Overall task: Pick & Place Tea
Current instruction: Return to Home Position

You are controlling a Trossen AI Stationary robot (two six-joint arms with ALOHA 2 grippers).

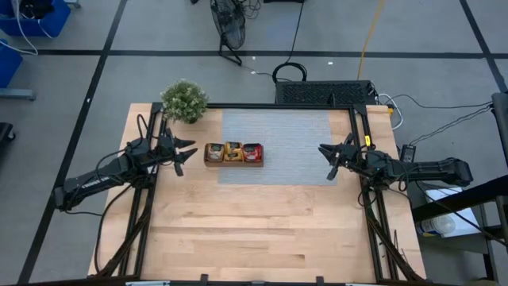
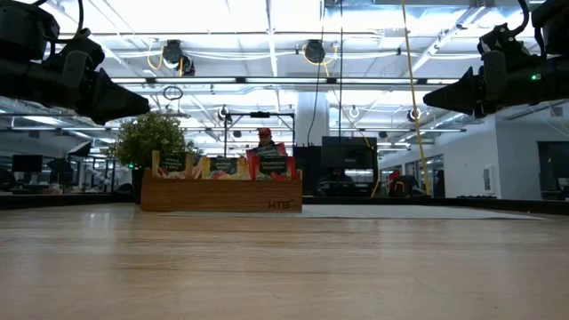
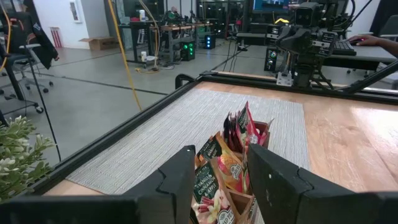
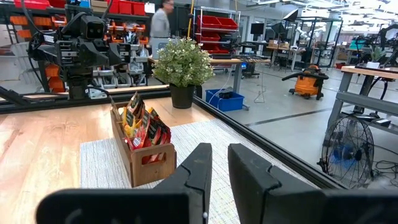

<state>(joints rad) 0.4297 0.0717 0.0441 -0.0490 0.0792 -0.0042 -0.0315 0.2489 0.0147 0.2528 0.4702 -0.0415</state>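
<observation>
The tea sachets (image 1: 233,150) stand upright, packed in the three compartments of a brown wooden tray (image 1: 209,161) that rests on a grey mat. Red, orange and dark green packets show above its rim in the low view (image 2: 222,164). My left gripper (image 1: 189,151) hovers open just left of the tray, raised above the table, and the sachets (image 3: 231,160) lie straight ahead between its fingers. My right gripper (image 1: 325,161) hangs well to the right of the tray over the mat's right edge. It is open with a narrow gap (image 4: 219,163) and faces the tray (image 4: 152,168).
A potted plant (image 1: 184,101) stands at the table's far left corner, behind the tray. The grey mat (image 1: 294,135) covers the far middle of the wooden table (image 1: 254,230). Black frame rails (image 1: 367,199) run along the sides. People show in the room beyond the table.
</observation>
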